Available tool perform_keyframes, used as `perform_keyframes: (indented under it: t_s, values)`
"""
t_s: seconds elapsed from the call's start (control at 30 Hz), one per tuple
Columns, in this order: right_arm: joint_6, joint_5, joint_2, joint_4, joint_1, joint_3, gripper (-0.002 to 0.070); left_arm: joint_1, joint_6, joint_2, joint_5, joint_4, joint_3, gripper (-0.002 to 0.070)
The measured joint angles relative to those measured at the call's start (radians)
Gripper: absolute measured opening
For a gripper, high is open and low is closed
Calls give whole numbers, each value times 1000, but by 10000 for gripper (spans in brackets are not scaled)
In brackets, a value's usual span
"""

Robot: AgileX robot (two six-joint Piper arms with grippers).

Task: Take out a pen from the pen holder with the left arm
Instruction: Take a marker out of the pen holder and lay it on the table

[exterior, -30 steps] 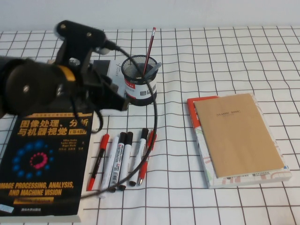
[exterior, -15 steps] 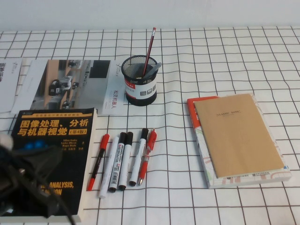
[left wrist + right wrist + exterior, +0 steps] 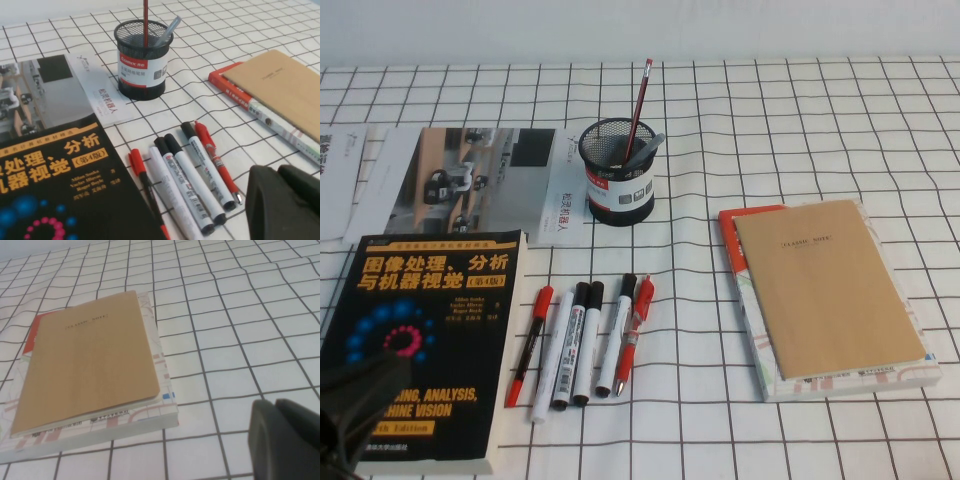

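Textbook point(image 3: 415, 340) fills the table's point(image 3: 820, 120) near-left corner; notebooks point(image 3: 830, 300) lie stacked at the right. Left gripper point(image 3: 277, 175), jaws pressed together, hangs over that near-left corner. Right gripper point(image 3: 275, 407), likewise closed, hangs beside the notebooks. Pen holder point(image 3: 617, 175) stands far-centre with a grey pen point(image 3: 645, 150) inside.

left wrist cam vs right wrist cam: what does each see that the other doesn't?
Left wrist only: mesh pen holder with a red pencil and grey pen inside, row of loose pens, black textbook, brochure, and the left hand, shut and empty, near the loose pens.

Right wrist only: the right hand, shut and empty, beside the book stack.

Both: tan notebook on a red-spined book, and the grid tablecloth.
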Motion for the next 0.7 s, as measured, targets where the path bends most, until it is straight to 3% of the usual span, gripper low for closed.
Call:
perform_keyframes:
  t_s: [0.33,0.53,0.7]
  values:
    - [0,0,0,0,0,0,-17,2,0,-7,38,126,0,0]
    - [0,0,0,0,0,0,-17,78,-2,-64,11,163,38,0]
    - [0,0,0,0,0,0,-16,181,-60,-175,-121,172,186,0]
